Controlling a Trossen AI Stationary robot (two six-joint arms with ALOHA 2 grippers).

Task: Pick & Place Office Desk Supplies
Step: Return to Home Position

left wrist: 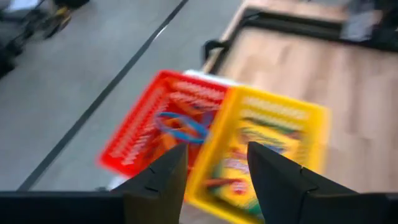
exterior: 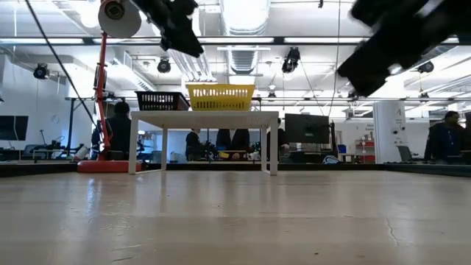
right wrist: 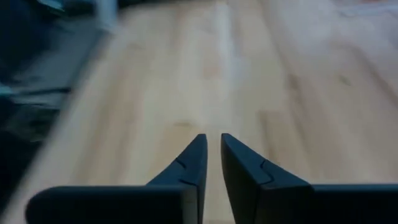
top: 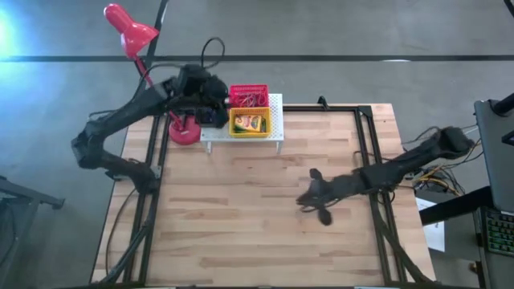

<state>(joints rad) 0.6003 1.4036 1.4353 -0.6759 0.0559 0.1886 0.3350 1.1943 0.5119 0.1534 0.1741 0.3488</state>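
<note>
While red basket (left wrist: 134, 142) holds tangled bands (left wrist: 183, 127); yellow basket (left wrist: 283, 113), crayon box (left wrist: 233, 165).

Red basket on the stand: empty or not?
Not empty: the red basket holds rubber bands, one of them blue, as the left wrist view shows.

Tally at the table
One black basket (exterior: 162, 101), one red basket (left wrist: 134, 140), one yellow basket (exterior: 221, 96); one crayon box (top: 249, 123), one blue ring (left wrist: 186, 129), bands (top: 249, 99) too blurred to count; one lamp (top: 128, 28), one stand (exterior: 206, 118)
</note>
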